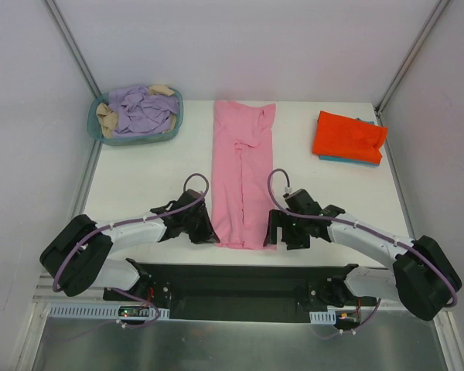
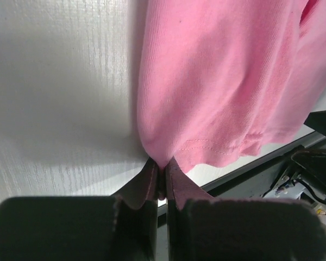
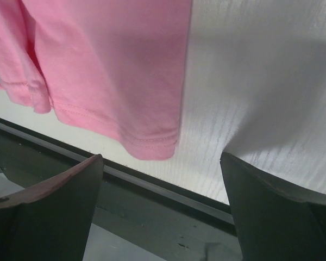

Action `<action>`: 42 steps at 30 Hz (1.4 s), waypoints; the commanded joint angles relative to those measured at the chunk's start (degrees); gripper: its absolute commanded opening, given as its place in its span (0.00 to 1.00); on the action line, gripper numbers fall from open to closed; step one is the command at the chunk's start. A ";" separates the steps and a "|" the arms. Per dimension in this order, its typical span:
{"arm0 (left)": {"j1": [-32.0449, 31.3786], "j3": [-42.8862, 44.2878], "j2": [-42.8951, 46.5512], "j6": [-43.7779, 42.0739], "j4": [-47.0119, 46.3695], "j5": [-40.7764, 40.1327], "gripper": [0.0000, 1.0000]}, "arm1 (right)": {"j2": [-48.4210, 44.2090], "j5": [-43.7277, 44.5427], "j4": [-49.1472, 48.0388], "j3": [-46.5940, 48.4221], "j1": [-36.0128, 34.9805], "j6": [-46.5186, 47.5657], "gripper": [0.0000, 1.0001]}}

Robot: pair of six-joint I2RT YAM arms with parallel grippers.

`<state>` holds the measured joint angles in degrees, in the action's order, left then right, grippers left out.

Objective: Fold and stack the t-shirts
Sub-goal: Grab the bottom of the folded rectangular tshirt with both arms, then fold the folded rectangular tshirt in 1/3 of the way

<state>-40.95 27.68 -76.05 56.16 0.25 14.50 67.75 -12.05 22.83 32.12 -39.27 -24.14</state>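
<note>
The light pink t-shirt (image 1: 242, 174) lies as a long narrow strip down the middle of the table, sleeves folded in. My left gripper (image 1: 210, 233) is shut on its near left hem corner (image 2: 162, 157). My right gripper (image 1: 274, 232) is open beside the near right hem corner (image 3: 152, 147), not touching it. The orange-red t-shirt (image 1: 348, 135) lies folded at the back right on top of the folded teal-blue t-shirt (image 1: 369, 162), of which only the edges show.
A round teal basket (image 1: 137, 114) with lilac and beige clothes stands at the back left. The table's near edge (image 3: 168, 190) and a black rail run just below the shirt's hem. White walls stand on both sides.
</note>
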 commanded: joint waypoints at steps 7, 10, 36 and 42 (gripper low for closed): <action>-0.45 -1.31 1.25 0.35 1.68 -1.14 0.00 | 7.04 -1.92 -6.22 1.45 -2.65 -3.02 0.50; -0.62 -2.63 3.62 0.70 1.68 -0.62 0.00 | 6.44 -2.01 -5.35 1.11 -3.80 -3.02 0.28; -9.15 5.62 28.43 -4.57 11.61 -17.65 0.00 | -8.25 8.18 8.46 16.21 -7.95 6.29 0.01; -4.32 14.14 17.71 -8.61 11.44 -23.37 0.00 | -1.14 9.77 3.72 23.50 -1.53 9.11 0.01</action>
<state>-48.05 36.49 -53.43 52.34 11.51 -2.02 63.29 -4.78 29.32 49.45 -44.27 -18.68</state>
